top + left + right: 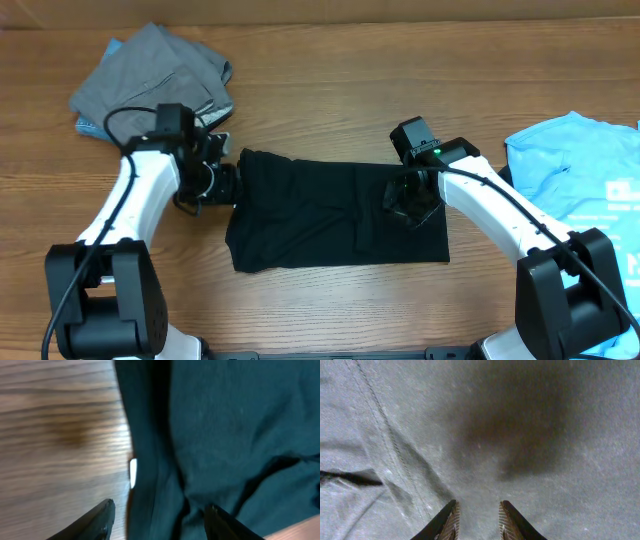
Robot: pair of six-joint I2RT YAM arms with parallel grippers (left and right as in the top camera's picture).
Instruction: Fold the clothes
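Overhead: a black T-shirt [335, 215], folded to a rectangle, lies at the centre of the wooden table [330, 110]. The left gripper [222, 180] sits at its 9 o'clock edge and the right gripper [410, 200] rests on its 3 o'clock part. A grey garment [160, 70] lies at 10 o'clock and a light blue printed T-shirt [585, 165] at 3 o'clock.

Left wrist: the fingers [100, 520] are spread wide and released, straddling the shirt's edge beside a white label [133, 472].

Right wrist: the fingers [447, 522] stand narrowly apart over the cloth; I cannot tell whether they are grasping it.
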